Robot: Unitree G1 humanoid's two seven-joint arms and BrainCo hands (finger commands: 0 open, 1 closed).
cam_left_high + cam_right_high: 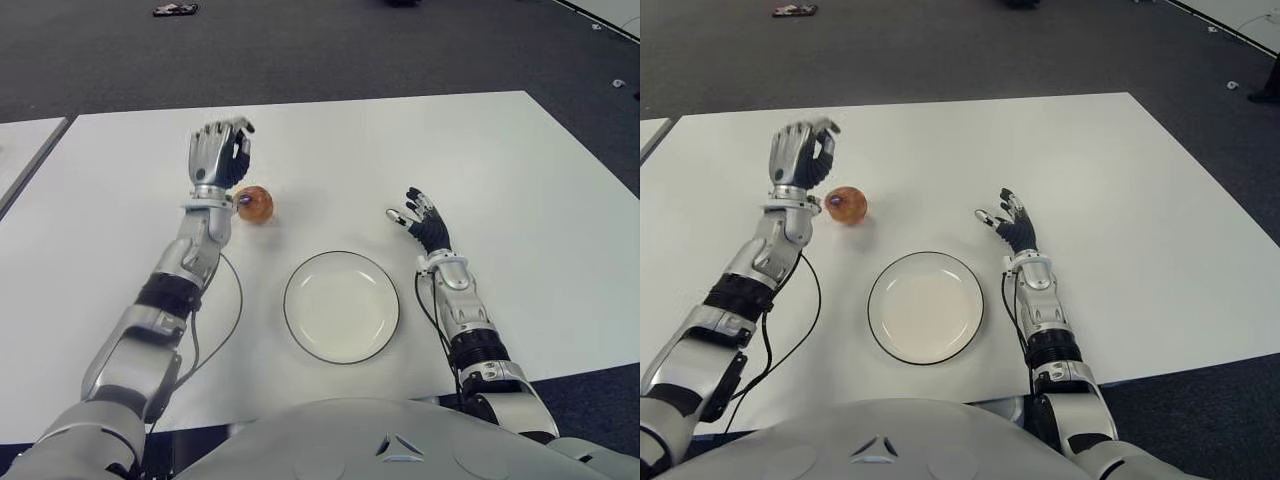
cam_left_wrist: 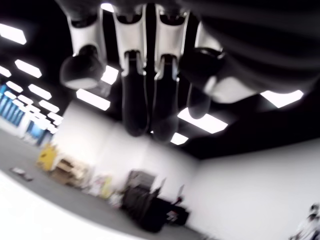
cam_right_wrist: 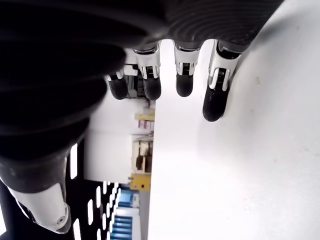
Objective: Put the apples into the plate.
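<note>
- The plate (image 1: 341, 306) sits nearest the robot at the table's (image 1: 520, 180) front middle; it is white, dark-rimmed, and holds nothing.
- The right robot hand (image 1: 420, 222) shows at about 2 o'clock from the plate, just beside its rim, fingers spread loosely and holding nothing; it looks idle.
- The only apple (image 1: 255, 203) in view lies on the table at about 11 o'clock from the plate, clear of the rim.
- The left robot hand (image 1: 220, 152) is raised upright just beyond the apple, at roughly 11 o'clock from it, fingers loosely curled around nothing; its wrist sits beside the fruit.
- Judging by this, the pick-up is the step in hand and the grasp is not yet made.
- The next move likely calls for tilting the left palm down over the apple, closing around it, then carrying it toward 5 o'clock onto the plate.
</note>
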